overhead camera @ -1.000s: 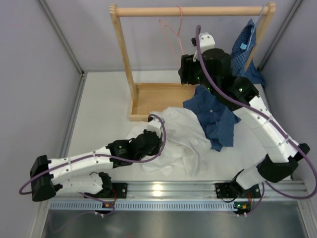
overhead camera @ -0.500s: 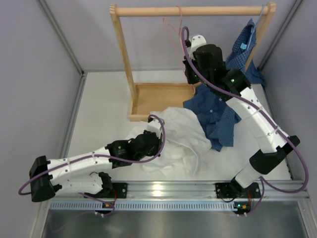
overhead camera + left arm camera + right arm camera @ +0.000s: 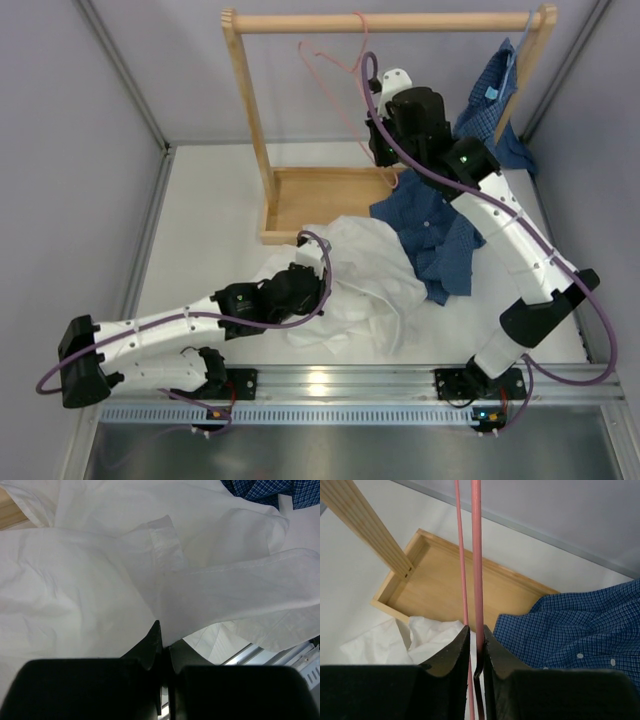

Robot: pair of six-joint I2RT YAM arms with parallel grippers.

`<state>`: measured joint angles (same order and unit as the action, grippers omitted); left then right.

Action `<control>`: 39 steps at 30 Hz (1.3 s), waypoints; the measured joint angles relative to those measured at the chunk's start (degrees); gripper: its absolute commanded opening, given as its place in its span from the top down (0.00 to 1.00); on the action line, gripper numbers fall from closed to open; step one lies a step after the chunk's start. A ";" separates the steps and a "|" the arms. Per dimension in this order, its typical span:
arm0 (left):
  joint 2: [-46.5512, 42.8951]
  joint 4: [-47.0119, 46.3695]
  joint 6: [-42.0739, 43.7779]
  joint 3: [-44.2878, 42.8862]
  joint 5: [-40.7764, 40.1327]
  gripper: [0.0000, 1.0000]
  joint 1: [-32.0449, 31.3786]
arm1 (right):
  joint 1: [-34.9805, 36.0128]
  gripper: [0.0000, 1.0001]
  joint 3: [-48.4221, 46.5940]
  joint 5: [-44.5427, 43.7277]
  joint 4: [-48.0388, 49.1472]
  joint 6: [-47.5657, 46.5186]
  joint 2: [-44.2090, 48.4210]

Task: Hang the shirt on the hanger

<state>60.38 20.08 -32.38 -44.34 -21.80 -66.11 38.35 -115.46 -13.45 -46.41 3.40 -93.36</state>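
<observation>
The white shirt (image 3: 370,270) lies crumpled on the table in front of the wooden tray. It fills the left wrist view (image 3: 100,580). My left gripper (image 3: 318,275) is shut on a fold of it (image 3: 162,630). The pink hanger (image 3: 360,32) hangs by its hook from the wooden rod, its frame swung out to the left. My right gripper (image 3: 378,145) is raised beside the rack and shut on one pink wire of the hanger (image 3: 476,555), with a second wire just left of the jaws. In the right wrist view the gripper (image 3: 476,630) pinches that wire over the tray.
The wooden rack's rod (image 3: 420,22) spans the back, and its tray base (image 3: 320,200) sits below. A dark blue checked shirt (image 3: 435,240) lies right of the white one. Another hangs on a pale blue hanger (image 3: 495,95) at the rod's right end.
My right gripper has moved down to the hanger and closed on its wire. The hanger's frame has swung to the left. The left arm has not moved.
</observation>
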 measured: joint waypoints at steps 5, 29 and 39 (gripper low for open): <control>-0.79 0.00 -0.61 0.00 0.26 1.00 0.00 | -0.66 1.00 2.69 0.57 2.58 0.35 1.46; 3.04 4.00 -7.13 -4.76 -1.81 1.00 3.61 | -3.98 1.00 1.86 7.21 7.50 3.15 6.54; 5.07 4.61 -7.80 -7.21 1.25 1.00 11.26 | -4.26 1.00 18.23 15.26 7.37 3.08 25.05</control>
<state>65.45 24.69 -40.18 -51.55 -20.56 -54.85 34.09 -97.23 1.80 -39.05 6.48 -68.31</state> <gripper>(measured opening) 0.023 0.007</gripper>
